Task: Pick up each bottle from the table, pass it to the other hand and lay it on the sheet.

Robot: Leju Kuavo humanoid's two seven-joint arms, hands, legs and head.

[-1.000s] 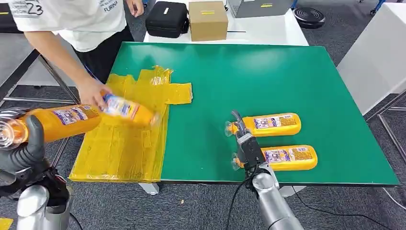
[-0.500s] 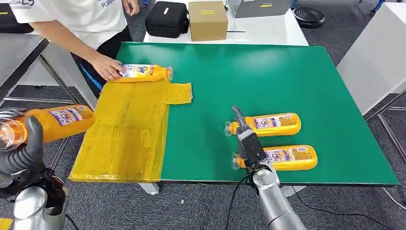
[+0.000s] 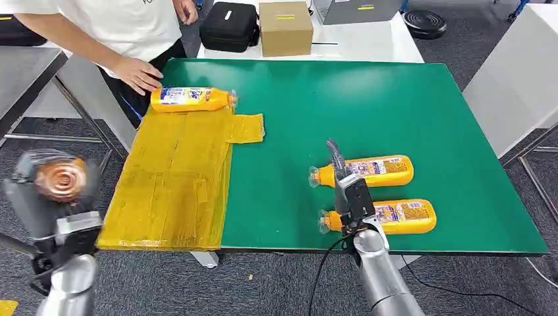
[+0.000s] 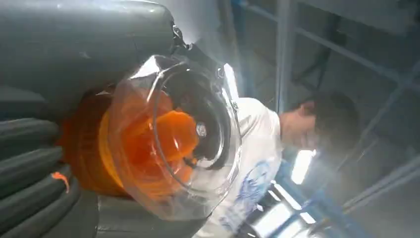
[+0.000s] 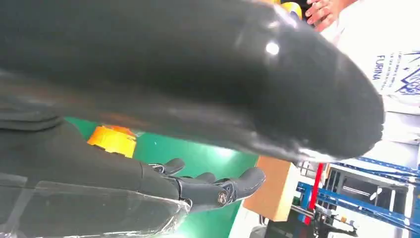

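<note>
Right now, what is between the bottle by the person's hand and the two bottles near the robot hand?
Bare green table and a yellow sheet flap, seen in the head view.

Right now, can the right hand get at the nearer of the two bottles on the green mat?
Probably yes. The right hand is open and is held well above the table, not down beside the nearer bottle. Nothing lies between them; the farther bottle is clear of the path.
</note>
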